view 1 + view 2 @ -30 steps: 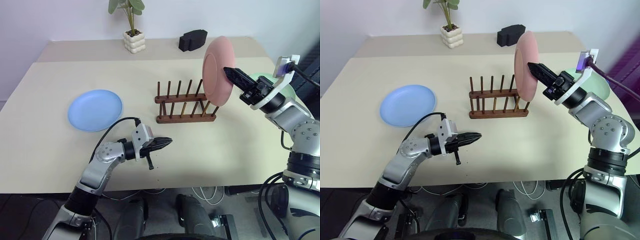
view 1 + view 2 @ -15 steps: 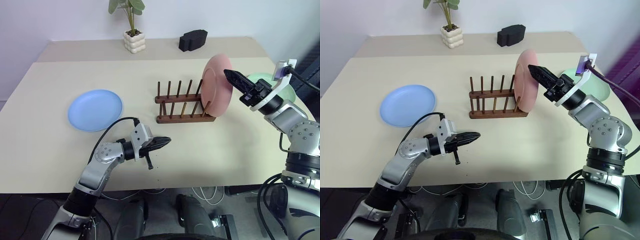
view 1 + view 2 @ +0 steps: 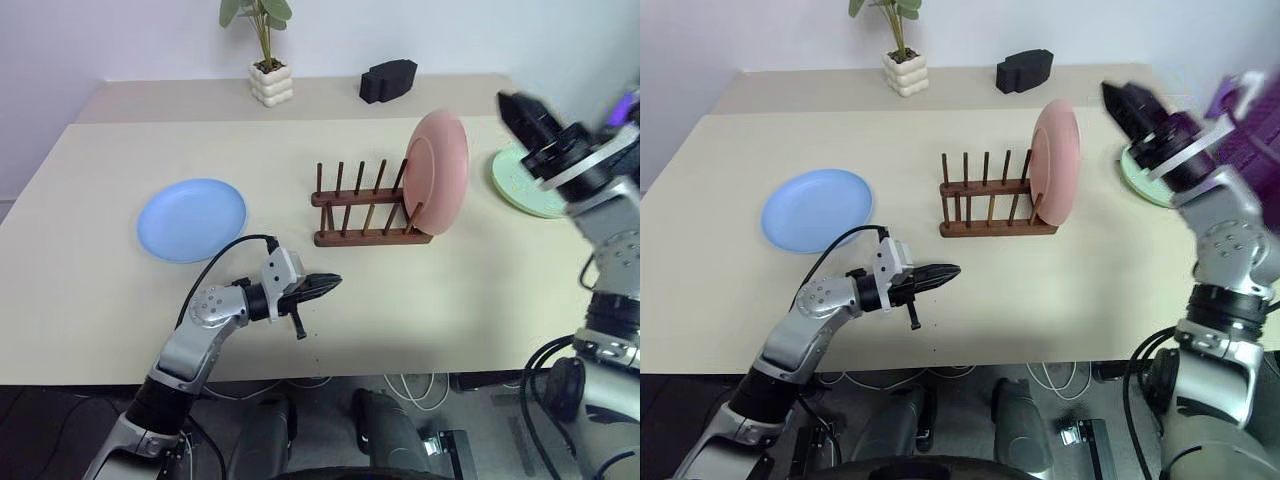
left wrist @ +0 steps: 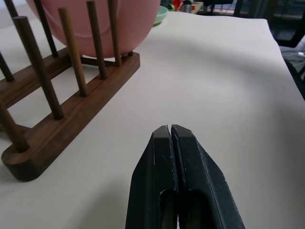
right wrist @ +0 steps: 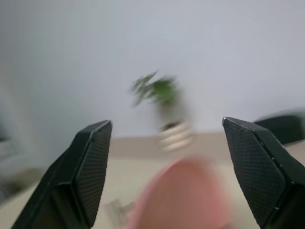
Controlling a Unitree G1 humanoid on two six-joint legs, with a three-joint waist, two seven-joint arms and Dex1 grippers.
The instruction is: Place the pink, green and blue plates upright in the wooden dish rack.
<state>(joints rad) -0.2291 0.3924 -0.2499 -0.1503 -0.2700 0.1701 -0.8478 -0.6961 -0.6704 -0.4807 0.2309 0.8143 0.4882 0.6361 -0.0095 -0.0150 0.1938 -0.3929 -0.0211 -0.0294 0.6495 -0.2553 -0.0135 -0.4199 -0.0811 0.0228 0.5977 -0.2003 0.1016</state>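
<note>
The pink plate stands upright at the right end of the wooden dish rack, leaning between its pegs. Left of the rack, the blue plate lies flat on the table. At the right edge the green plate also lies flat, partly hidden behind my right arm. My right gripper is raised to the right of the pink plate, clear of it; the right wrist view shows its fingers wide apart and empty. My left gripper is shut and empty, hovering low near the table's front, its tip pointing right, past the front of the rack.
A potted plant and a black object stand at the back of the table. The rack's remaining slots to the left of the pink plate hold nothing. Bare tabletop lies between the rack and the front edge.
My right gripper opened, let go of the pink plate and moved up and to the right. The plate settled lower into the rack. My left arm stayed put.
</note>
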